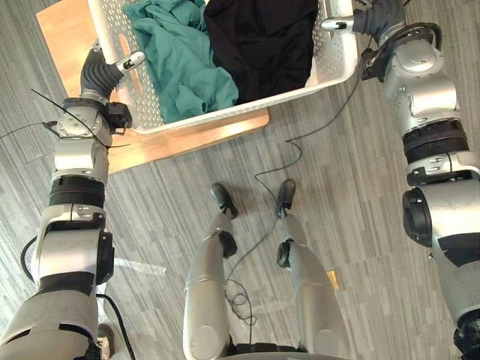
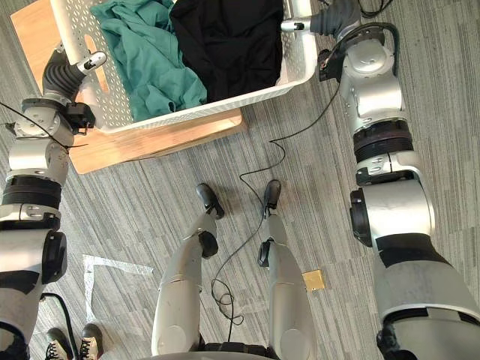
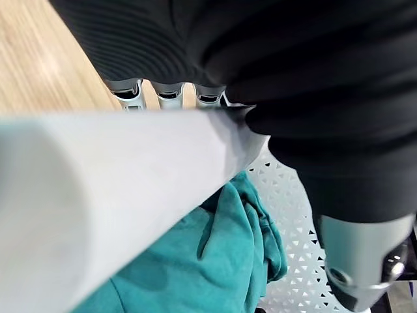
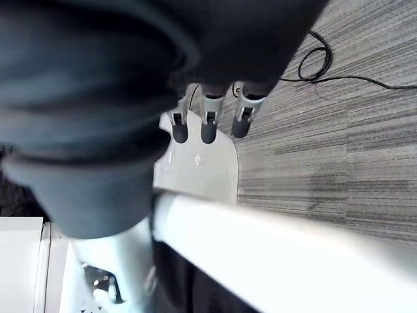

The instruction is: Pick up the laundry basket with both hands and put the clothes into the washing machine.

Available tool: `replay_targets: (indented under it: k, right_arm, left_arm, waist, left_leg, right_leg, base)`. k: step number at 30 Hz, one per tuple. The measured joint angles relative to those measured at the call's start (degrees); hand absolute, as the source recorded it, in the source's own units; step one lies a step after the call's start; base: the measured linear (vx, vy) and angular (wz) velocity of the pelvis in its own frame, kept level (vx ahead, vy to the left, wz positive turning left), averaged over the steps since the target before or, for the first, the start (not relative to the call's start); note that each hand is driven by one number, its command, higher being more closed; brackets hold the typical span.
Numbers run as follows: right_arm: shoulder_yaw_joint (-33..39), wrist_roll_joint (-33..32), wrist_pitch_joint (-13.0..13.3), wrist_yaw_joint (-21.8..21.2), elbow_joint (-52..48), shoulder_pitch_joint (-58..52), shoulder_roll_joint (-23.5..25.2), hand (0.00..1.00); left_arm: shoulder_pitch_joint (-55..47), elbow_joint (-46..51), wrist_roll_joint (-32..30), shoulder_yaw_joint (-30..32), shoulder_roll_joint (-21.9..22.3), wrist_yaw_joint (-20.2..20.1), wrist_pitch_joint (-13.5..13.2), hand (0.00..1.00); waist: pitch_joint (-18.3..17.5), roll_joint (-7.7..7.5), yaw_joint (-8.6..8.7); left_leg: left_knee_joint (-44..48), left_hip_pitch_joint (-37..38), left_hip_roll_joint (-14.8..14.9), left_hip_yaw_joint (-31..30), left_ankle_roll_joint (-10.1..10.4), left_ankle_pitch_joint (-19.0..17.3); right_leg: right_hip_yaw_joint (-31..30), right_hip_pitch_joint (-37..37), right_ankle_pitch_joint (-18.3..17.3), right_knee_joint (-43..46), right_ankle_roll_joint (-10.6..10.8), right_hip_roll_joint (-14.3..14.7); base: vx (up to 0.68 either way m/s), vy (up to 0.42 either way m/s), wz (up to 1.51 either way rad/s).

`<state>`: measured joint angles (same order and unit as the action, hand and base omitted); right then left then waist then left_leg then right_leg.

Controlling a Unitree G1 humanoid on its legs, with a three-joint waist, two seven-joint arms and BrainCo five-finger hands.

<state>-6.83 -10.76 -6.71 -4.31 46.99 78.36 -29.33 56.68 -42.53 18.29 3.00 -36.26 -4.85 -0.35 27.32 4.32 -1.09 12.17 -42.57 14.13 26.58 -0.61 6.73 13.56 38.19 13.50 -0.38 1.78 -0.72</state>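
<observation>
A white perforated laundry basket (image 1: pixel 247 103) stands on a low wooden platform (image 1: pixel 187 139). Inside it lie teal clothes (image 1: pixel 180 60) on the left and black clothes (image 1: pixel 262 37) on the right. My left hand (image 1: pixel 112 71) is open around the basket's left rim (image 3: pixel 117 182): its fingers (image 3: pixel 169 91) reach round the outside and the thumb (image 3: pixel 365 261) sits inside, beside the teal clothes (image 3: pixel 215 261). My right hand (image 1: pixel 360 21) is open around the right rim (image 4: pixel 293 261) the same way, fingers (image 4: pixel 208 127) spread on the outside and the thumb inside.
Grey plank-patterned floor surrounds the platform. White tape marks (image 2: pixel 97 262) and a small yellow tag (image 2: pixel 313 280) lie on the floor. A person's shoes (image 2: pixel 71 341) stand at the lower left.
</observation>
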Motion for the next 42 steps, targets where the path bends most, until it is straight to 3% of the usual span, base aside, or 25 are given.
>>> replay_targets:
  k: [14,15,20,21,23,30,34,39,42]
  right_arm:
    - [-1.2,2.3,0.0,-0.8,2.0,1.2,1.9,0.00]
    - [-1.2,2.4,0.1,-0.8,2.0,1.3,1.9,1.00]
    - [-1.6,3.3,0.7,-1.0,2.2,1.4,2.9,1.00]
    - [-1.6,3.9,0.7,-1.0,2.2,1.5,3.1,1.00]
    - [-1.5,4.9,0.7,-0.6,2.2,1.6,3.1,1.00]
    - [-0.9,5.1,1.4,2.4,1.8,1.6,4.1,1.00]
    - [0.8,5.7,1.4,3.6,0.3,0.7,5.4,1.00]
    - [3.1,-0.4,1.4,4.6,-1.3,-1.4,6.5,1.00]
    - [3.6,-1.0,1.4,4.7,-1.5,-1.7,6.5,1.00]
  left_arm:
    - [1.8,-3.1,-5.1,0.5,0.7,-1.1,-0.1,0.00]
    - [2.2,-3.2,-5.7,0.5,0.7,-1.3,-0.1,0.00]
    - [3.3,-4.3,-8.6,0.5,0.9,-1.2,0.0,0.00]
    - [3.4,-4.3,-9.0,0.5,0.9,-1.0,0.0,1.00]
    - [3.7,-4.3,-9.9,0.5,1.0,-0.9,0.0,1.00]
    - [5.4,-4.2,-9.9,5.3,3.1,6.4,1.2,1.00]
    - [5.6,-3.9,-9.8,6.7,3.6,8.4,1.3,1.00]
    - [5.6,-3.0,-7.5,6.7,4.7,8.9,1.8,1.00]
    - [5.6,-2.9,-7.0,6.7,5.1,8.8,1.9,1.00]
  waist:
    - [0.0,-0.01,0.06]
    - [0.0,-0.01,0.01]
    - [0.0,-0.02,0.07]
    - [0.0,-0.03,0.14]
    - [0.0,-0.05,0.22]
    - [0.0,-0.09,0.45]
    - [0.0,-0.09,0.41]
    - [0.0,-0.09,0.31]
    - [0.0,-0.09,0.19]
  left_leg:
    - [-1.2,0.6,-0.3,0.1,0.1,0.1]
    - [-1.4,0.7,-0.4,0.0,0.2,0.2]
    - [-3.1,1.3,-0.7,0.2,0.8,0.8]
    - [-3.4,1.5,-1.0,0.2,0.9,1.0]
    - [-4.6,1.7,-1.3,0.2,0.8,1.7]
    - [-13.0,4.4,-3.3,0.5,1.4,6.0]
    - [-16.7,6.0,-4.0,0.6,1.7,7.9]
    - [-17.5,6.4,-4.3,0.7,1.7,8.4]
    - [-17.5,6.5,-4.3,0.7,1.7,8.4]
  right_leg:
    - [0.1,-0.7,0.4,-1.2,-0.5,0.1]
    - [0.2,-0.7,0.4,-1.3,-0.5,0.1]
    - [0.1,-0.7,0.5,-1.4,-0.6,0.1]
    - [0.2,-0.7,0.5,-1.4,-0.6,0.0]
    - [0.2,-0.6,0.5,-1.6,-0.6,-0.1]
    - [0.5,0.1,0.5,-1.8,-0.7,-0.1]
    - [0.5,0.1,0.5,-1.8,-0.7,0.1]
    - [0.5,0.0,0.5,-1.9,-0.7,0.0]
    - [0.6,-0.2,0.5,-2.0,-0.7,0.0]
  base:
    - [0.03,0.002,0.00]
    - [0.00,0.000,0.00]
    - [0.01,0.000,0.00]
    - [0.00,0.000,0.00]
    - [0.03,0.015,0.06]
    - [0.02,0.009,0.02]
    - [0.01,0.012,-0.01]
    - [0.02,0.068,0.02]
    - [0.00,0.084,0.01]
